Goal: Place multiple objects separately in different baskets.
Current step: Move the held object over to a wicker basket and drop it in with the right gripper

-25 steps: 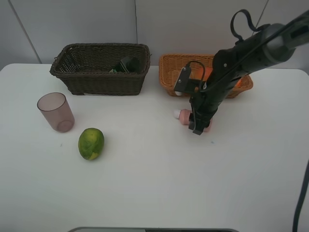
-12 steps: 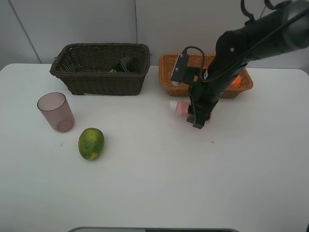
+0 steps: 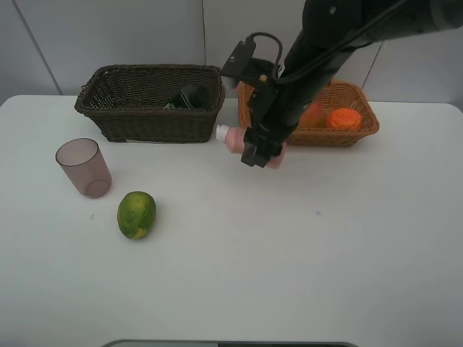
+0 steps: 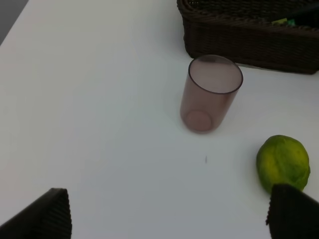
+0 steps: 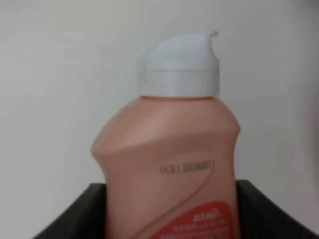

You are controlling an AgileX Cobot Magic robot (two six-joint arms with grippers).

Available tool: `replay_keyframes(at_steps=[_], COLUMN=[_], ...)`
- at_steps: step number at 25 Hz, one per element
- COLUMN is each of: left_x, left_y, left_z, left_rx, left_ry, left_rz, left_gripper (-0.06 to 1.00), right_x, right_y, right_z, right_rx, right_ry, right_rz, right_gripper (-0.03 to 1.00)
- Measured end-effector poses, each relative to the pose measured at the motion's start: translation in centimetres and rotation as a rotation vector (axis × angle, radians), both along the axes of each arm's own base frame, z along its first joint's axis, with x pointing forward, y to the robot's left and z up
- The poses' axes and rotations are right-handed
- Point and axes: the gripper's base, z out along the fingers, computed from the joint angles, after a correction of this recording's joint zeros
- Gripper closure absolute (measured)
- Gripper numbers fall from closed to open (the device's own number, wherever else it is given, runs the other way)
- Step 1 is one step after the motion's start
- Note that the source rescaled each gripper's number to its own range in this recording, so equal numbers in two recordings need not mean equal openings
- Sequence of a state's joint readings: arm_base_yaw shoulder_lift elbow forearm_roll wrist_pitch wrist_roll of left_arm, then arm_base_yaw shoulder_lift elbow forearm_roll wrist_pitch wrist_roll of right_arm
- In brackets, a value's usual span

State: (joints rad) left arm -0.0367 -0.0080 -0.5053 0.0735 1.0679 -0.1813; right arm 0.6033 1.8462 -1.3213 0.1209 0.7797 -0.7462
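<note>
Pink bottle (image 5: 167, 149) — stamped code "DCE1 2020…", rest blurred.

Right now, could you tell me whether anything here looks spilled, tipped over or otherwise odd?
Nothing stands out. The cup stands upright on the table, the green fruit lies near it, and the pink bottle is sideways only because the right gripper holds it, cap on. No spill shows.

The dark basket (image 3: 148, 119) and tan basket (image 3: 354, 134) are rough woven wicker. The cup (image 4: 209, 92) is smooth translucent plastic, the bottle (image 5: 169, 164) matt pink plastic. The worktop (image 3: 289, 275) is smooth white.
</note>
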Motion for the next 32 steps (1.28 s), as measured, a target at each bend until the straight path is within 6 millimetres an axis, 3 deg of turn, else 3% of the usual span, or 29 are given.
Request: replay_keyframes(at_steps=[6, 15, 23, 32], left_x=[0.0, 0.0, 0.0, 0.0], left_y=[0.0, 0.0, 0.0, 0.0], left_z=[0.0, 0.0, 0.0, 0.0], left_rx=[0.0, 0.0, 0.0, 0.0], left_ry=[0.0, 0.0, 0.0, 0.0], left_rz=[0.0, 0.0, 0.0, 0.0], left_gripper=[-0.06, -0.06, -0.06, -0.06], right_x=[2.2, 6.8, 8.7, 9.9], right_y=[3.2, 7.9, 10.8, 13.0], right_z=[3.6, 4.8, 4.1, -0.9], right_rx=[0.148, 0.39, 0.677, 0.808], right_ry=[-0.03, -0.171, -0.349, -0.376], right_rz=[-0.188, -0.427, -0.413, -0.432], right_gripper=[0.71, 0.71, 0.71, 0.71])
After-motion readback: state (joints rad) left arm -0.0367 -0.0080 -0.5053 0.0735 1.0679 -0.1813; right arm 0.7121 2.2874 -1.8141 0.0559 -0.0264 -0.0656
